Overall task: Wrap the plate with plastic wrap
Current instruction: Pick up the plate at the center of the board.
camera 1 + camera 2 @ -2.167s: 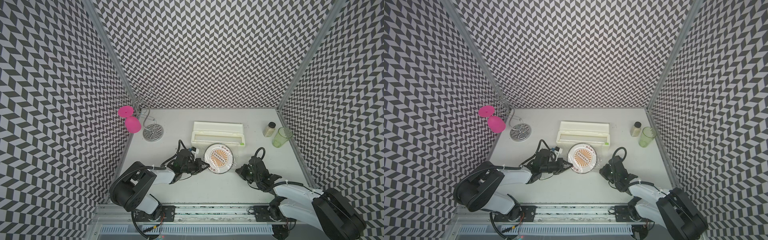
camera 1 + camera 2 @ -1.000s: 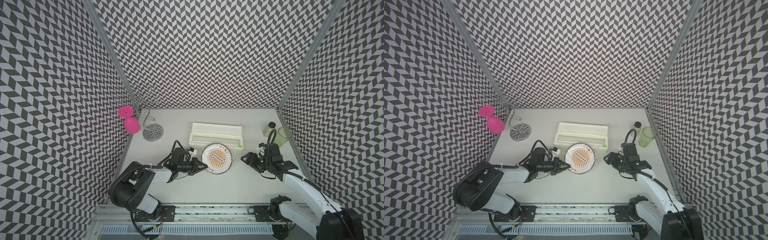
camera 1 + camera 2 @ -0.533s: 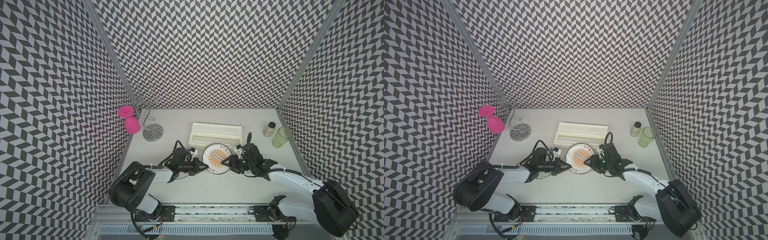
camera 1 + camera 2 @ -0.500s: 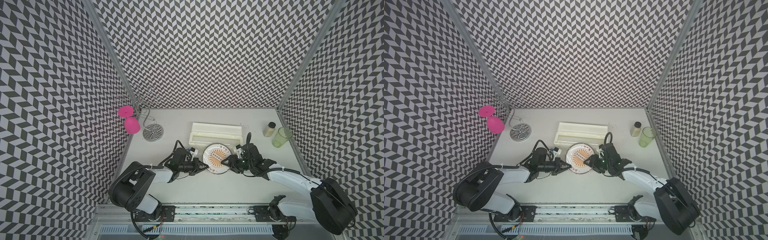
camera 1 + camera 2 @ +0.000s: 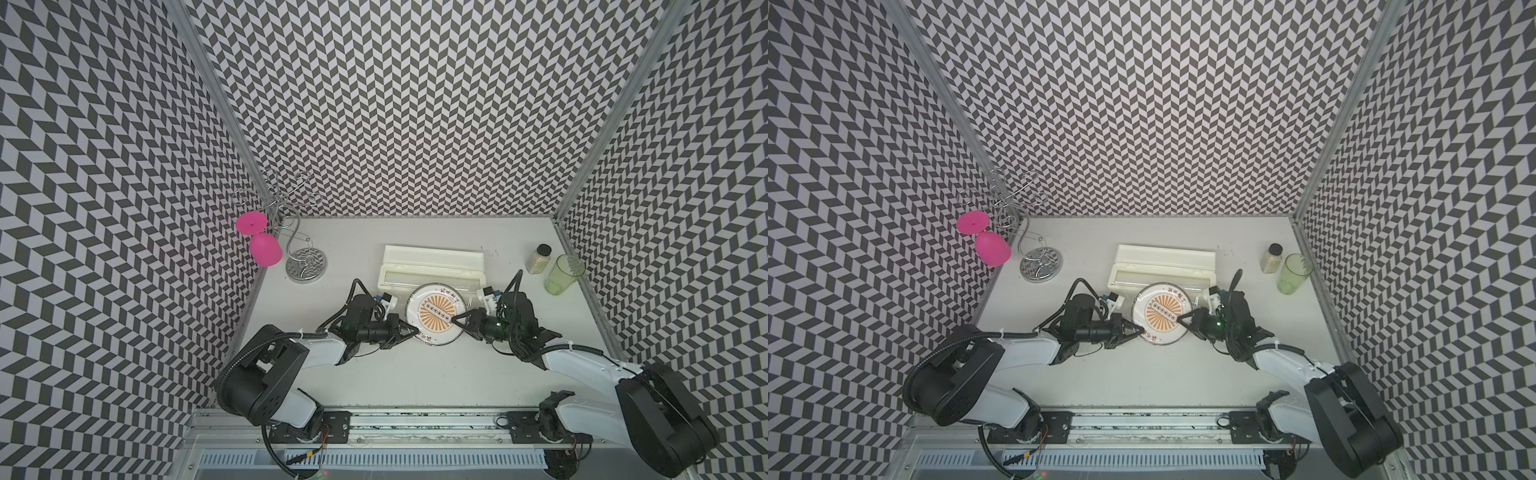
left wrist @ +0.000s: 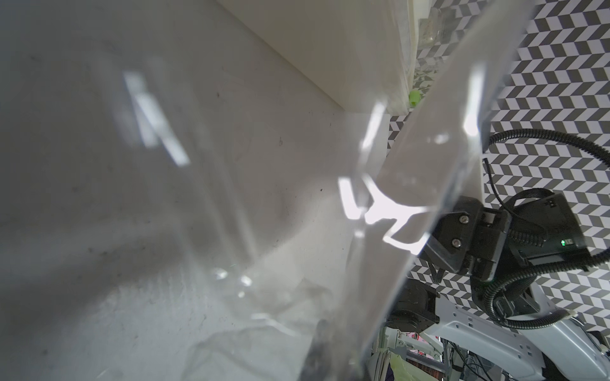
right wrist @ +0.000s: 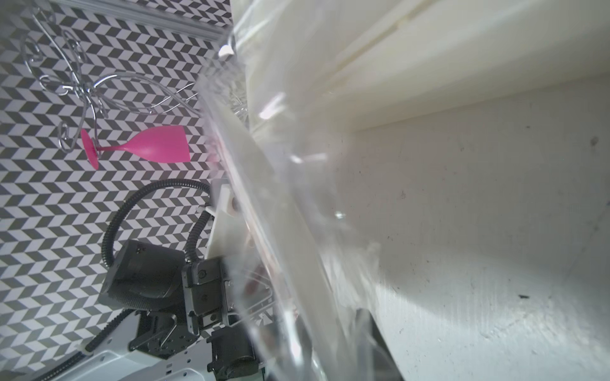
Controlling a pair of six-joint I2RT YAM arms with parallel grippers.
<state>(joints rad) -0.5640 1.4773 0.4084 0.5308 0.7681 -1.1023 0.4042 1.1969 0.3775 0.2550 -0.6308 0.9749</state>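
Plate [image 5: 434,316] is being pinched at its rim by the low, outstretched left gripper [image 5: 415,332]; right gripper [image 5: 455,320] is reaching the opposite rim, spread unclear.

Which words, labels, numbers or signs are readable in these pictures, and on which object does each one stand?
No text can be read clearly.
Small characters around the border of the plate: too small and blurred to read.
The small jar, the dispenser box and the green cup: no lettering can be seen.

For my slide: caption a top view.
Left gripper and right gripper flank the plate beside the dispenser box.
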